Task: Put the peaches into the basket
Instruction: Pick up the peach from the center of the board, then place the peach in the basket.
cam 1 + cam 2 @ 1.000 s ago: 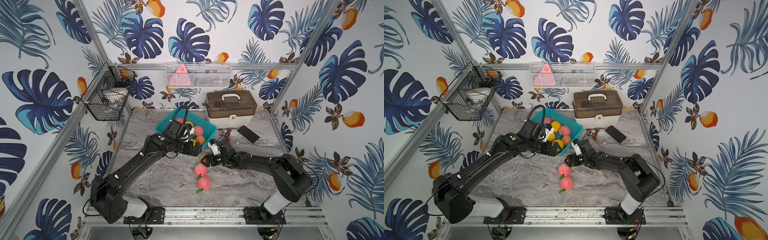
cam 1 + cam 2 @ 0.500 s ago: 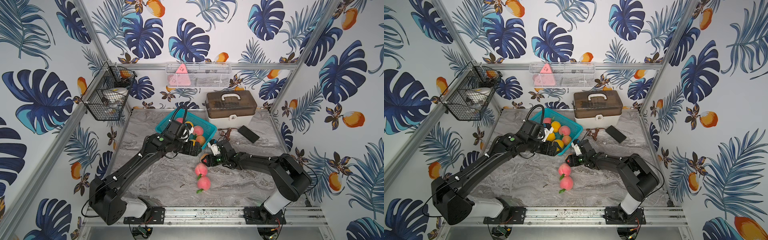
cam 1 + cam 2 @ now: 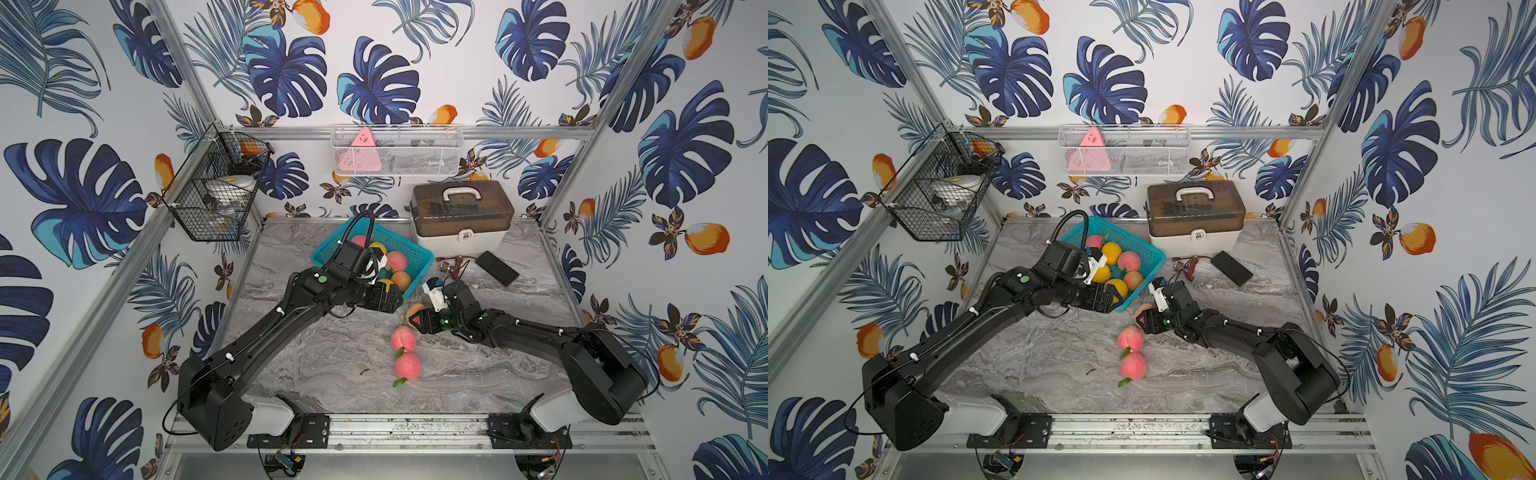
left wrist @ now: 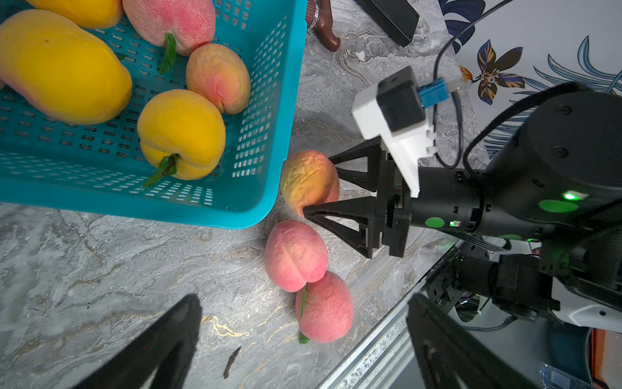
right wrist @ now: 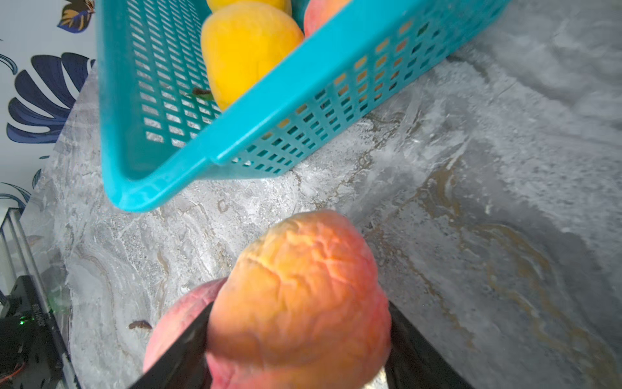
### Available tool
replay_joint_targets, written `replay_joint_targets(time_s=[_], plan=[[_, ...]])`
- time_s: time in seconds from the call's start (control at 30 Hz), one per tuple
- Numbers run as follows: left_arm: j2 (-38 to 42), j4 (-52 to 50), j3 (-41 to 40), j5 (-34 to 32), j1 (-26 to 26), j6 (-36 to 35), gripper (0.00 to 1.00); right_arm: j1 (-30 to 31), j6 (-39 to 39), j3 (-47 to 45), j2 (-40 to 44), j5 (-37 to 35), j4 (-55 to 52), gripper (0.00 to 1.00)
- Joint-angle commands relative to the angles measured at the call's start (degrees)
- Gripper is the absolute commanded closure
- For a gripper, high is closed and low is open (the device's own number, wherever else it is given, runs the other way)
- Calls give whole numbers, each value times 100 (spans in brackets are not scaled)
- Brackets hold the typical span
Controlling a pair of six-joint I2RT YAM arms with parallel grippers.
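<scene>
1. We see the left gripper (image 4: 303, 303) with its jaws spread wide and nothing between them. It hangs over the near corner of the basket and the desk (image 3: 332, 365) beside it.
2. The teal basket (image 3: 405, 245) stands toward the desk's rear edge, about midway along it. It holds a heap of yellow and pink peaches (image 3: 1112, 252).
3. Two pink peaches (image 3: 403, 338) lie touching each other on the bare desk, near its middle and toward the front edge.
4. An orange-pink peach (image 4: 308, 178) sits just beside the basket's near right corner, close to the nearer of the pink pair. We cannot tell whether it rests on the desk or is lifted.
5. The right gripper (image 4: 318, 185) has its two fingers pressed against opposite sides of that orange-pink peach, gripping it.
6. A brown-lidded storage box (image 3: 461, 216) stands against the rear edge, right of the basket.
7. A flat black device (image 3: 496, 268) lies in front of the box, toward the right edge.
</scene>
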State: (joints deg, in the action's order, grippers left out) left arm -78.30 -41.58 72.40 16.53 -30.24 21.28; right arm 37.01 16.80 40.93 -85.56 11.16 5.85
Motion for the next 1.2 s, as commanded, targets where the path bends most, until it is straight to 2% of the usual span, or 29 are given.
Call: replay_joint_targets(time_s=[0.0, 0.3, 0.63, 0.93, 1.17], plan=[[-19, 93, -15, 99, 8, 109, 1, 1, -156, -80, 259, -321, 30, 34], [-124, 118, 239, 585, 1, 421, 1, -1, -682, -571, 1318, -644, 163, 34], [-355, 78, 505, 789, -218, 744, 1, 43, -1472, -1072, 2820, -431, 347, 32], [-526, 929, 315, 1250, -555, 1443, 1, 60, -1539, -1079, 3117, -242, 257, 31], [-708, 1379, 263, 1342, -783, 1720, 1, 69, -1645, -1043, 3331, -29, 123, 31]])
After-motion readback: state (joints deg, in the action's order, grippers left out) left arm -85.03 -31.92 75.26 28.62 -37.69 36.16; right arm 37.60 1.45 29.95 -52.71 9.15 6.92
